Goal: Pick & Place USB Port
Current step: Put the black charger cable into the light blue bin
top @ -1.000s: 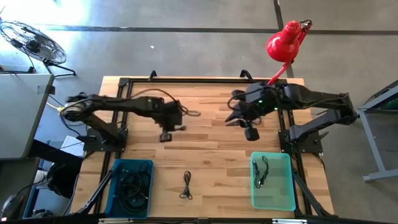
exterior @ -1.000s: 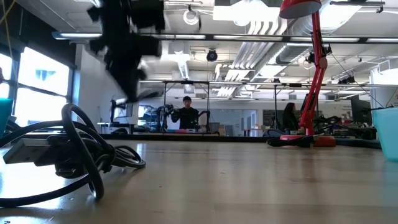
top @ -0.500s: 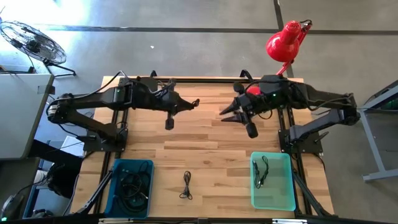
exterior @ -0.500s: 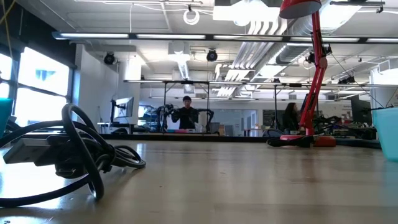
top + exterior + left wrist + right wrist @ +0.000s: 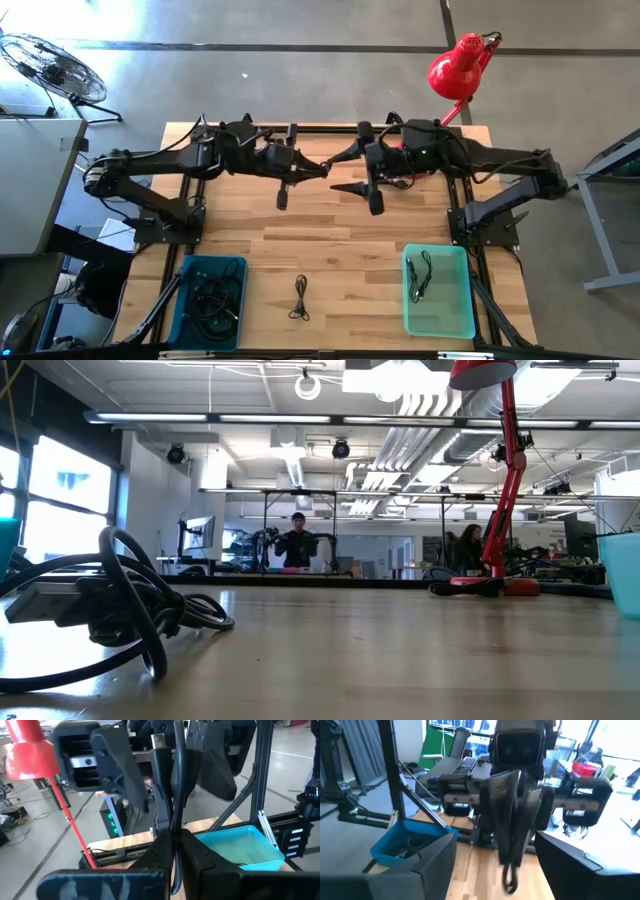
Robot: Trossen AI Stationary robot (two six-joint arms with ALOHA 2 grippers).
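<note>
left end effector [image 5: 512, 827] gripping dangling cable [image 5: 510, 870], apparently

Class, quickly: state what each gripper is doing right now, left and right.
Left gripper: shut on the USB cable, held up mid-table.
Right gripper: open, empty, facing the left gripper.

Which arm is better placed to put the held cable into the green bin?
Probably the right: the green bin lies on its side, and the right gripper is open before the cable that the left gripper holds.
</note>
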